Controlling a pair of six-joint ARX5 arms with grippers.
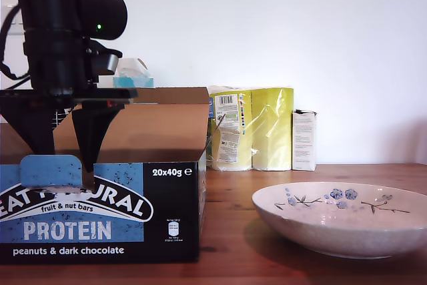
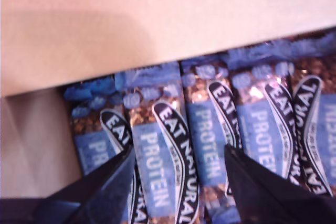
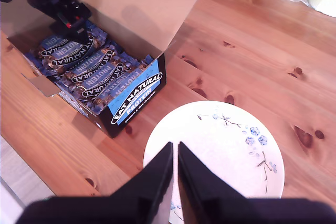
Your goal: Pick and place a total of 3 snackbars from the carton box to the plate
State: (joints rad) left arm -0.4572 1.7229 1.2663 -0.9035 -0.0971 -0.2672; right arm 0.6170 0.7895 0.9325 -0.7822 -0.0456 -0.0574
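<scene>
Carton box (image 1: 100,211): printed black-and-blue cardboard with plain brown flaps, on the wooden table (image 1: 300,271) at the exterior view's left. Snackbars (image 2: 163,161): glossy blue-and-black wrappers with crimped ends, packed side by side inside the box; the exterior view hides them behind the box front, while both wrist views show them. My first gripper (image 2: 176,182): dark fingers spread apart, straddling one bar; contact cannot be judged. Plate (image 1: 347,221): shallow speckled ceramic with blue flowers, empty, at the exterior view's right, apart from the box. My second gripper (image 3: 175,171): fingers nearly together, holding nothing, above the plate; the exterior view shows only a dark tip in its upper right corner.
</scene>
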